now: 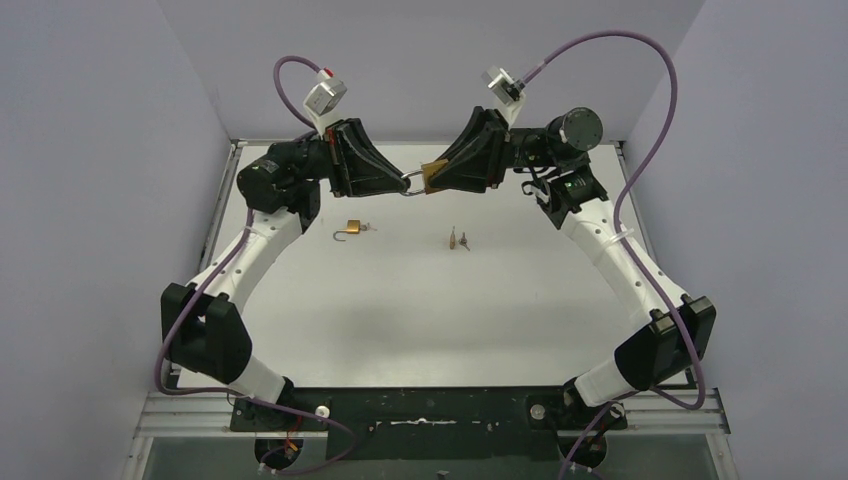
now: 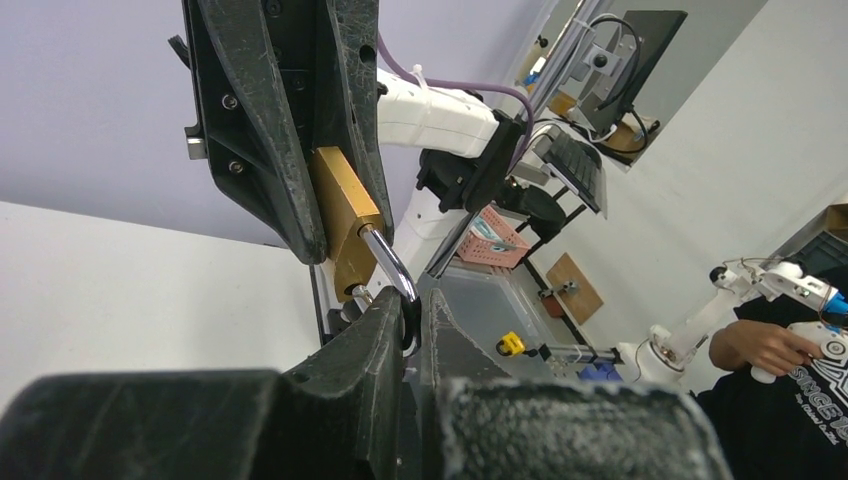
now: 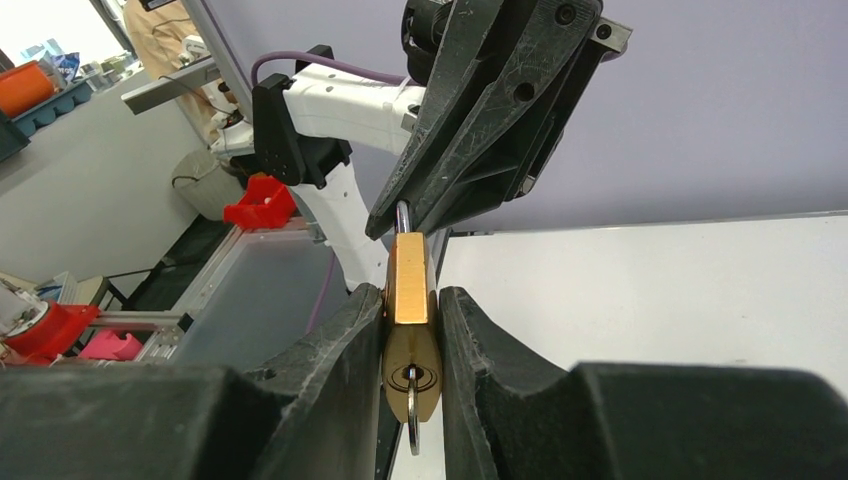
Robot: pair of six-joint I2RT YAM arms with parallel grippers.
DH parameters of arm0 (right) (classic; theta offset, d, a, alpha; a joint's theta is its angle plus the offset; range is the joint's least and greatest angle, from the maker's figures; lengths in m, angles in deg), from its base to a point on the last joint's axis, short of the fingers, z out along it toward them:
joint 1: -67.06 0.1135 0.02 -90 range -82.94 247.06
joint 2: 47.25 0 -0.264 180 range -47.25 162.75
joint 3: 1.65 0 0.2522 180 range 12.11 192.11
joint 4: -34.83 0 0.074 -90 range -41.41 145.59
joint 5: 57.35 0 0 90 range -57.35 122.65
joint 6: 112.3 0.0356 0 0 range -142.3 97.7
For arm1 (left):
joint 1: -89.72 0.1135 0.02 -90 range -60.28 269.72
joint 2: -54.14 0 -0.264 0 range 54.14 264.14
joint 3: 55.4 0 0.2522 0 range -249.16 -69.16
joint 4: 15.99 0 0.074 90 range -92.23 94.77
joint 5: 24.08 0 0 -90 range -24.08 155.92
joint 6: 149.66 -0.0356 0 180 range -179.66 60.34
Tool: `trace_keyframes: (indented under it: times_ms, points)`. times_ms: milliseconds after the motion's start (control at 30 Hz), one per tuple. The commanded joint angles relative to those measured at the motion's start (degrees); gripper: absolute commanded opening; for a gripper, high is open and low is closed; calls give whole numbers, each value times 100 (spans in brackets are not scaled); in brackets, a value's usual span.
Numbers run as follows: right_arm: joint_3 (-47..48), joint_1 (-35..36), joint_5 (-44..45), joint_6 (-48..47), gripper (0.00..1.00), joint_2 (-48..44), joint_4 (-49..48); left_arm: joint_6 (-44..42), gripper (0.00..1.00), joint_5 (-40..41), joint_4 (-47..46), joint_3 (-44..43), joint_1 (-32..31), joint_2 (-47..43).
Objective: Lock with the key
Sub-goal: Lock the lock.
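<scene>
A brass padlock (image 1: 433, 175) is held in the air between my two grippers at the back of the table. My right gripper (image 3: 411, 340) is shut on the padlock's brass body (image 3: 408, 300), and a key (image 3: 413, 428) sits in its keyhole, hanging below. My left gripper (image 2: 412, 320) is shut on the padlock's steel shackle (image 2: 390, 265); the brass body (image 2: 345, 215) shows beyond it between the right gripper's fingers. The shackle looks raised out of the body on one side.
A second small brass padlock (image 1: 352, 229) with an open shackle lies on the white table left of centre. A small bunch of keys (image 1: 458, 240) lies right of centre. Grey walls enclose the table on three sides.
</scene>
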Motion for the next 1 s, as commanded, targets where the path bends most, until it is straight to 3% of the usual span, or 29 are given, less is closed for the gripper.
trace_keyframes:
  times_ms: [0,267,633,967]
  points:
    - [156,544,914,-458,0,93,284,-113,0,607,-168,-394,-563,151]
    - [308,792,1092,-398,0,201,203,-716,0,780,-168,-29,-590,175]
    - [315,1116,1402,393,0,482,-841,-1481,0,1174,-168,341,-730,261]
    - [-131,1375,1481,1110,0,745,-1771,-1457,0,1188,-176,60,-918,630]
